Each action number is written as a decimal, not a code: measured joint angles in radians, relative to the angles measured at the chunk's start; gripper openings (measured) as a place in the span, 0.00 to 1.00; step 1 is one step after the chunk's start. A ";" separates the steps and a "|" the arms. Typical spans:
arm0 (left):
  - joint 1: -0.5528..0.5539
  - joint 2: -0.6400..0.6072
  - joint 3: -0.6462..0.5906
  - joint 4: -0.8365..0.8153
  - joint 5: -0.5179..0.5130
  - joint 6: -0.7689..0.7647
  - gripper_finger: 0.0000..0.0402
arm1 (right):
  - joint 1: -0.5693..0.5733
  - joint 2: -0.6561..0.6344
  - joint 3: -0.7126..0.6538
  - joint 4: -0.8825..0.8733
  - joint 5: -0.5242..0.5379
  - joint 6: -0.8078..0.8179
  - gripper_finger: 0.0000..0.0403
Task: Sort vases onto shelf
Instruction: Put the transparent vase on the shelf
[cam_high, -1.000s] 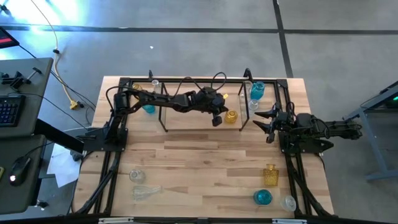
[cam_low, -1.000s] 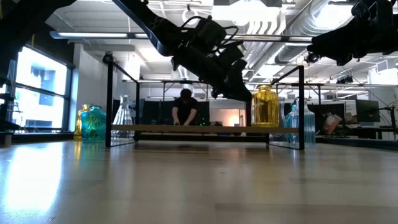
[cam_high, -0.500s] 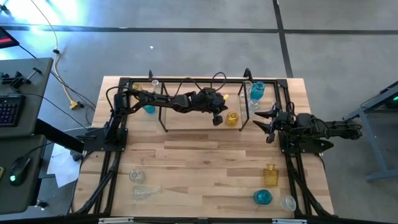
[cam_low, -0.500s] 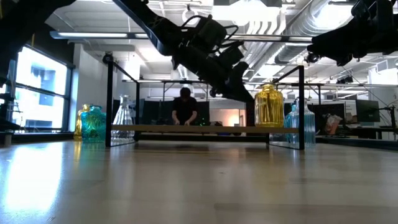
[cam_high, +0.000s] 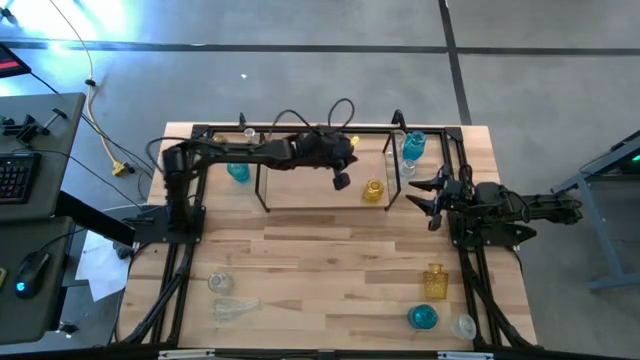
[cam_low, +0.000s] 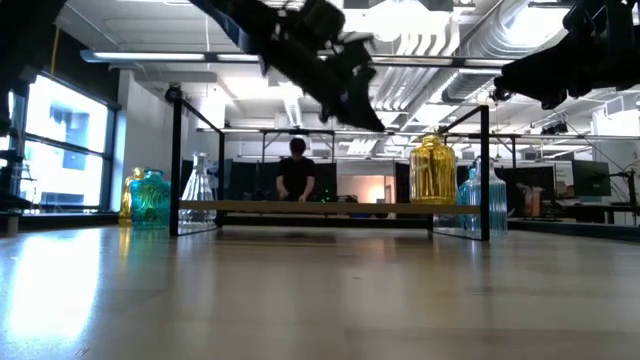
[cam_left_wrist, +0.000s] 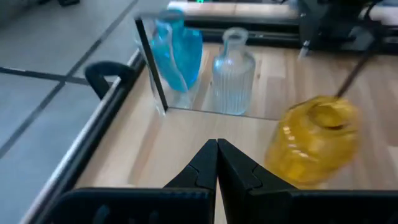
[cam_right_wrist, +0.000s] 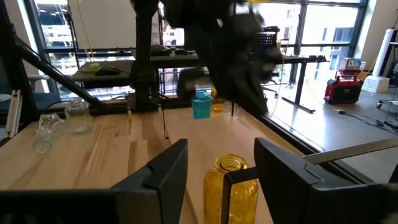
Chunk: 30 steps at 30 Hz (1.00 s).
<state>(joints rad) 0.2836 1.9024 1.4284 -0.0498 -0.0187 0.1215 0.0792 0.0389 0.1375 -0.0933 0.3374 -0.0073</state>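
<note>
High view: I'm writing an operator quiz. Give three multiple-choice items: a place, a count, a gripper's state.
1. Where is the round yellow vase? A) on the shelf, near its right end B) table's near-left corner C) off the table
2. How many vases stand at the table's near-right corner? A) one B) three C) five
3. The left gripper is: A) wide open B) shut on a vase C) shut, empty
Answers: 1 A, it stands on the shelf floor; 2 B, one amber, a blue vase and a clear vase; 3 C, its fingers meet with nothing between.
</note>
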 joint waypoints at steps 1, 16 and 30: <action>-0.004 -0.030 0.000 -0.018 -0.006 0.003 0.00 | 0.000 0.000 0.000 0.000 0.000 0.000 0.42; -0.259 -0.559 0.000 -0.559 -0.348 -0.061 0.00 | 0.000 0.000 0.000 0.000 0.000 0.003 0.42; -0.631 -0.835 0.000 -1.064 -0.801 -0.522 0.00 | 0.000 0.000 0.000 -0.063 0.000 0.017 0.42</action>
<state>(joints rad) -0.3478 1.0675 1.4284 -1.1135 -0.8199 -0.4008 0.0791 0.0387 0.1375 -0.1563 0.3374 0.0095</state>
